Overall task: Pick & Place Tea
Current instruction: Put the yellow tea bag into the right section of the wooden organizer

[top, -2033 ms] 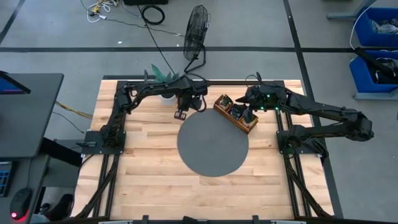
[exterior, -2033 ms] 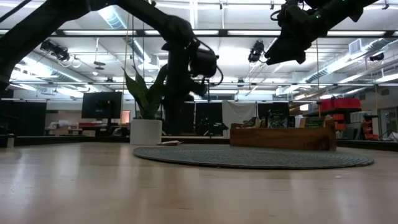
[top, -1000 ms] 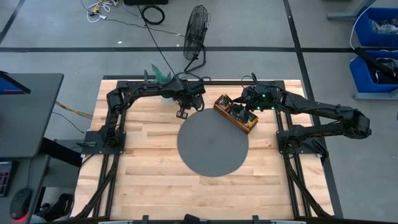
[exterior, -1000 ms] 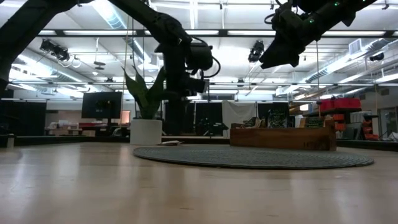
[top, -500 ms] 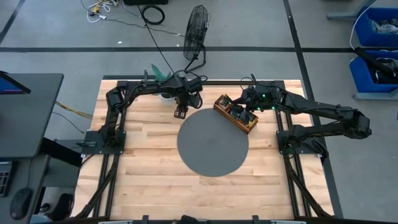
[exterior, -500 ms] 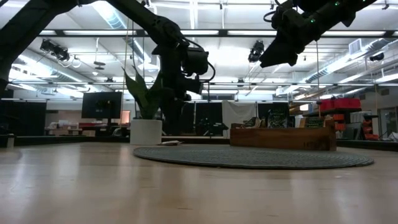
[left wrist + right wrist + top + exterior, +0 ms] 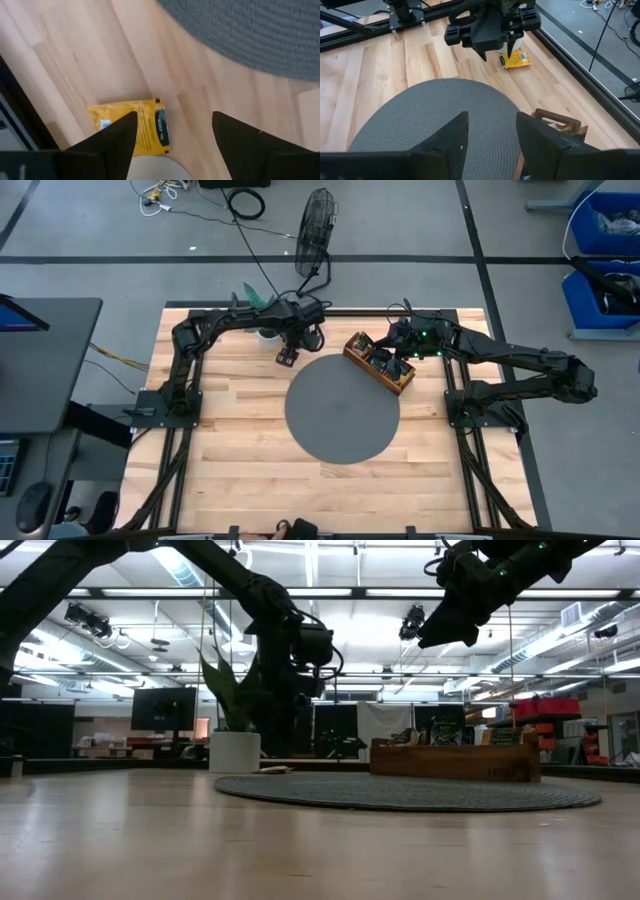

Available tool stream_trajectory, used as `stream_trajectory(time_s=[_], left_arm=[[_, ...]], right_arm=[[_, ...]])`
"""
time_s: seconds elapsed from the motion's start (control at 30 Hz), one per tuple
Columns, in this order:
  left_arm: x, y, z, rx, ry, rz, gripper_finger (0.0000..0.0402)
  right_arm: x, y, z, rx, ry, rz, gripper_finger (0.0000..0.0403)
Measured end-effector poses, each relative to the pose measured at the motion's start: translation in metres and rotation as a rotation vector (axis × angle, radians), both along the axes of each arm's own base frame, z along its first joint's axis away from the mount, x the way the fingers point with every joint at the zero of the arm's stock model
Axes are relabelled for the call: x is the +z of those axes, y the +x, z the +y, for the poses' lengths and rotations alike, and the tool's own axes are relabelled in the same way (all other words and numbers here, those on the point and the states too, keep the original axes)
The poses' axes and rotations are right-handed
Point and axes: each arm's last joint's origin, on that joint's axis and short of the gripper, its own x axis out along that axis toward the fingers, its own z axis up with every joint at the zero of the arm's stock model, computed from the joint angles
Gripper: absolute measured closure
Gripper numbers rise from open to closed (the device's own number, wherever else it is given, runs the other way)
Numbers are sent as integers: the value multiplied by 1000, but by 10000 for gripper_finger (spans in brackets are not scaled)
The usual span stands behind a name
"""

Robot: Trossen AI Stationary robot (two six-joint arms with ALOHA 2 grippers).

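A yellow tea packet [image 7: 134, 128] lies flat on the bare wood between the round grey mat [image 7: 342, 408] and the plant pot. My left gripper [image 7: 172, 119] hangs open just above it. The packet sits partly under one finger [image 7: 116, 137] and partly under the gap between the two. My right gripper [image 7: 490, 132] is open with nothing between its fingers. It hovers high over the wooden tray [image 7: 380, 363] at the mat's far right, where more packets [image 7: 440, 734] stand in the compartments.
A potted green plant [image 7: 260, 305] in a white pot [image 7: 235, 751] stands at the far edge, close behind my left gripper [image 7: 287, 357]. The arms' black frames run along the table's left and right sides. Bare wood stretches across the near half.
My left gripper has drifted a little toward the table's far left, closer to the plant. My right arm has kept still over the tray.
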Motion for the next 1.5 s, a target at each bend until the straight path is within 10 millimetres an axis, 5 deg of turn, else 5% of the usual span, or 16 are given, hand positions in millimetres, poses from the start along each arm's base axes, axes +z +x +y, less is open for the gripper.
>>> stream_trajectory(time_s=[0.43,0.8,1.27,1.5], left_arm=[[0,-5,8,-215,30,46,142],[0,-3,7,-202,28,34,142],[-1,9,-27,-273,116,136,142],[-28,1,-29,-254,73,338,142]], right_arm=[[2,1,0,0,-8,-20,229],[-3,7,-2,18,9,-5,229],[-4,7,-1,48,17,-9,229],[-4,7,0,79,15,-8,229]])
